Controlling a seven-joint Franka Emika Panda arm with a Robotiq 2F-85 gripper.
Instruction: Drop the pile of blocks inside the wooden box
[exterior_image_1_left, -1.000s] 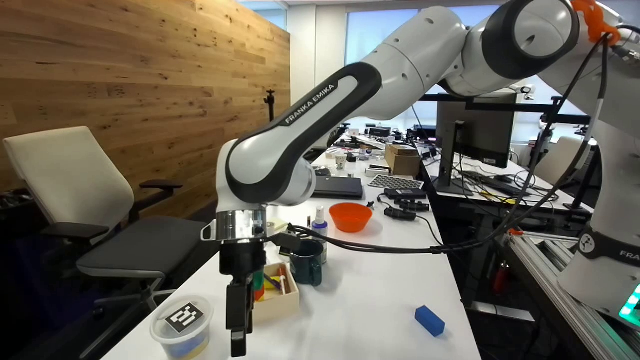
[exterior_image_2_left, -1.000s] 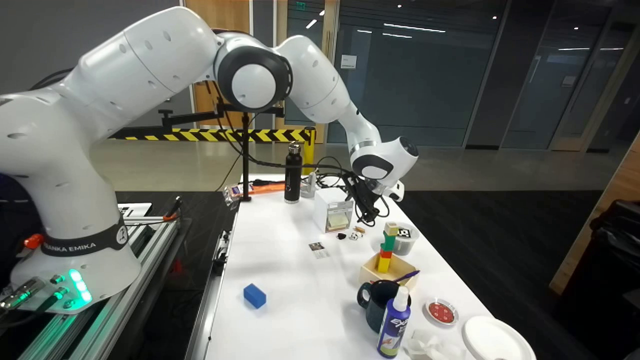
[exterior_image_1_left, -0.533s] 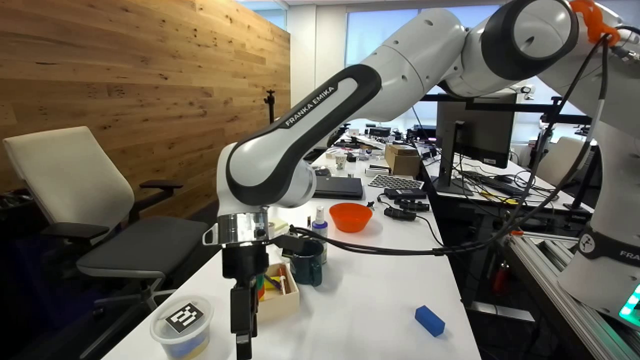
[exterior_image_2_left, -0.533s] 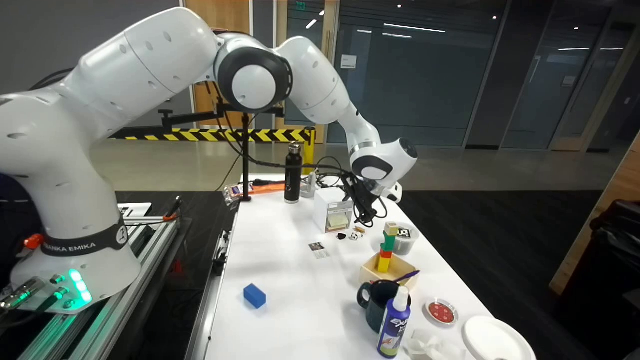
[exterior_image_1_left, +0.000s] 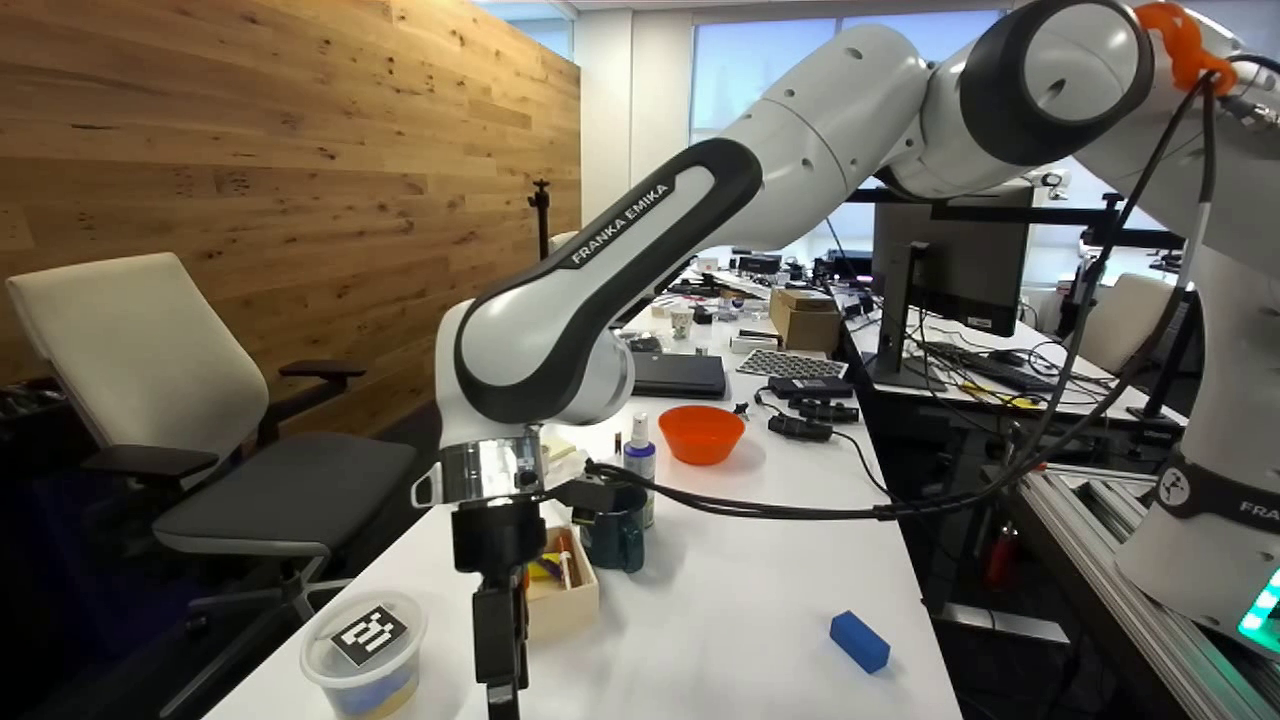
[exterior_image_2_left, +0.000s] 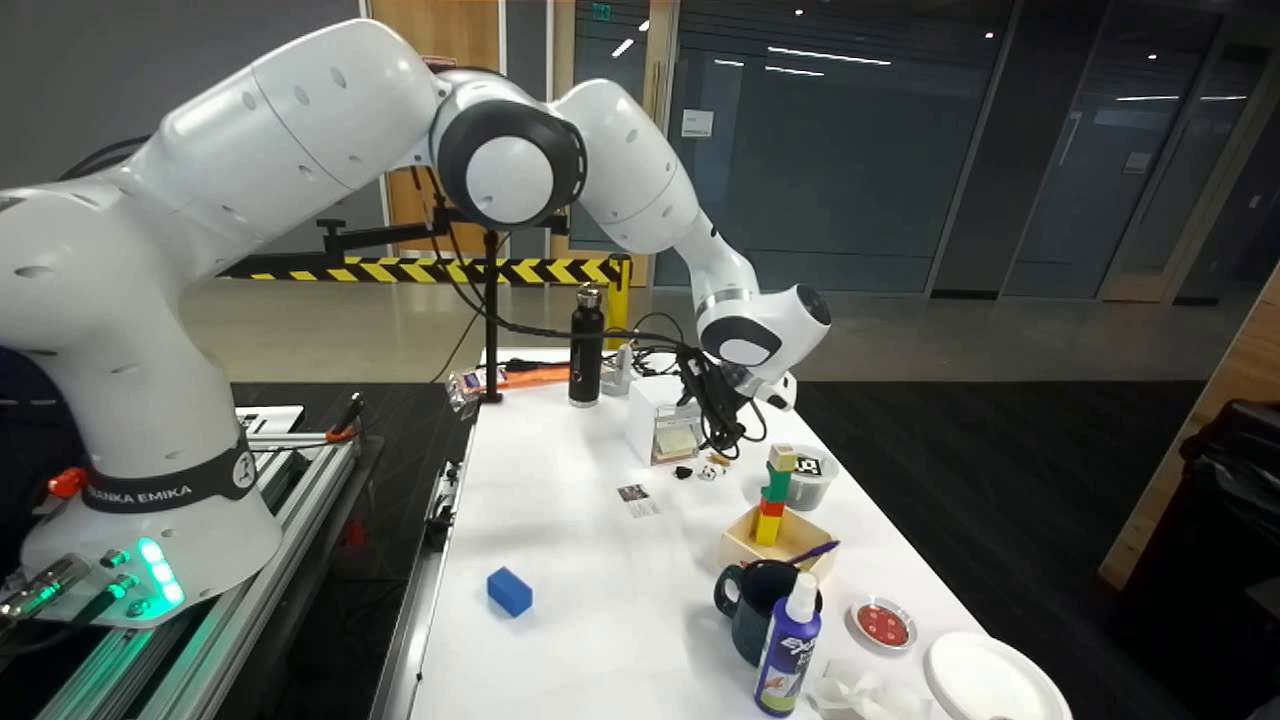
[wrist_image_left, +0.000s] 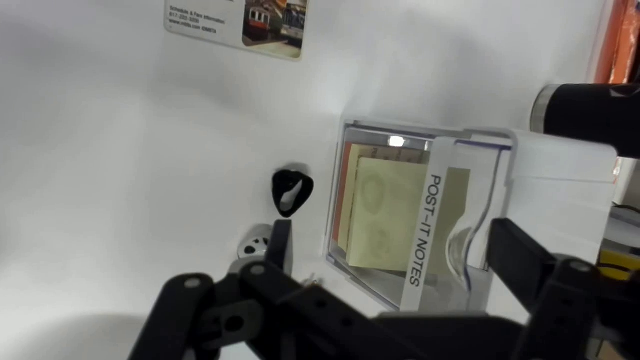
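Observation:
The pile of blocks (exterior_image_2_left: 772, 490) is an upright stack, tan, green, red and yellow from the top. Its lower end shows inside the pale wooden box (exterior_image_2_left: 745, 547) in an exterior view. The box (exterior_image_1_left: 565, 608) also holds pens in an exterior view, where my arm hides most of the stack. My gripper (exterior_image_1_left: 505, 665) points down there, in front of the box. In the wrist view my gripper (wrist_image_left: 392, 245) is open with nothing between its fingers. The Post-it dispenser (wrist_image_left: 390, 210) lies beyond them. Blocks and box are out of the wrist view.
A dark mug (exterior_image_2_left: 745, 625) and a spray bottle (exterior_image_2_left: 788, 650) stand beside the box. A lidded tub (exterior_image_2_left: 812, 485) stands behind the stack. A blue block (exterior_image_2_left: 510, 592) and a black bottle (exterior_image_2_left: 587, 350) are on the table. A small black ring (wrist_image_left: 292, 192) lies near one finger.
The arm and gripper have moved slightly right and down in an exterior view, nearer the white dispenser in an exterior view. The blocks and box have not moved.

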